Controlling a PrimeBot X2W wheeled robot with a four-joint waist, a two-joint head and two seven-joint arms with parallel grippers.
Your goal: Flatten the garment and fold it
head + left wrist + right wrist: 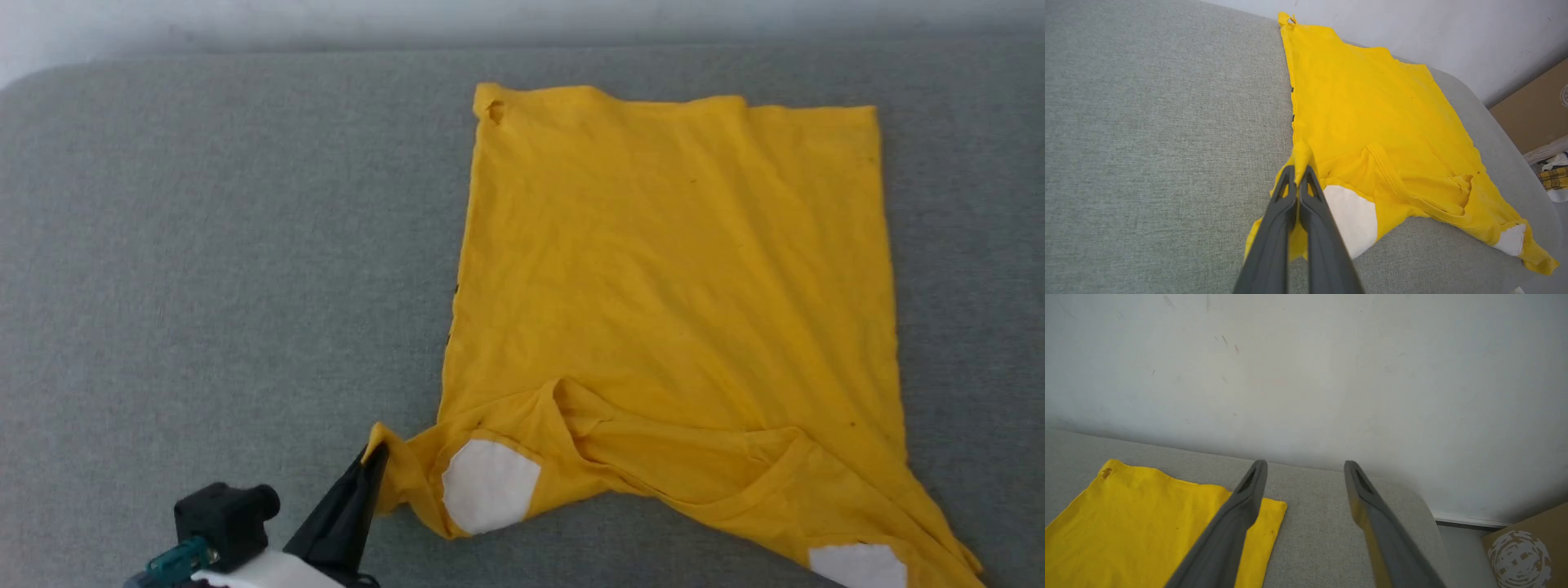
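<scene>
The garment [669, 269], a bright yellow T-shirt, lies on the right half of a grey cushion [204, 245]. Its straight hem is toward the far edge and its neckline toward the near edge. The body is spread mostly flat with shallow wrinkles, and the fabric around the collar is bunched and folded over. Two white patches show at the near end, one [490, 486] by the near left corner of the shirt and one [857, 565] by its near right corner.

The left hand [374, 461] is closed tight on the shirt's near left corner, with a small peak of yellow cloth pinched between the dark fingers [1286, 192].

The right hand [1305, 465] is spread wide and holds nothing. It is held high, pointing toward the cushion's far right corner and facing a pale wall [1306, 375]. A cardboard box [1527, 551] stands past the cushion's right edge.
</scene>
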